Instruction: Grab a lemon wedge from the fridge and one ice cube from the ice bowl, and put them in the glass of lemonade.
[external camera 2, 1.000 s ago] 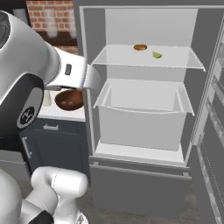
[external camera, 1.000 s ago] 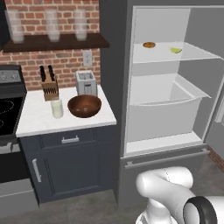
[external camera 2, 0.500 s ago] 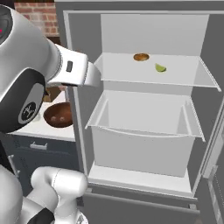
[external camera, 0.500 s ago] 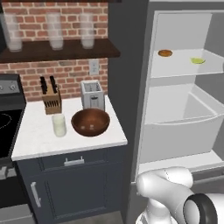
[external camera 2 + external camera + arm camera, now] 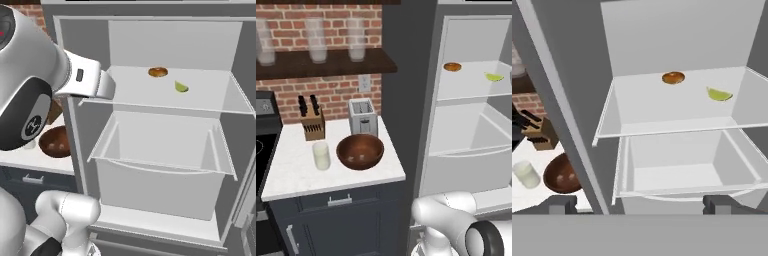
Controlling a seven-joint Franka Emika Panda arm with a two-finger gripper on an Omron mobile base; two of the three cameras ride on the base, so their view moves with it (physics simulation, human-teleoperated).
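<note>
One lemon wedge (image 5: 719,94) is lying at two o'clock on the fridge (image 5: 662,40) shelf: probably light, soft, slippery; pinching across its flat sides is advisable. Gripper (image 5: 640,204) is standing wide open, empty.

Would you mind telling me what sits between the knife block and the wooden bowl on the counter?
In the left base view, the glass of lemonade stands between the knife block and the ice bowl.

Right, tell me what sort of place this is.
A simulated home kitchen: an open fridge with white shelves, a counter carrying a toaster and knife block, and a stove edge beside it.
</note>
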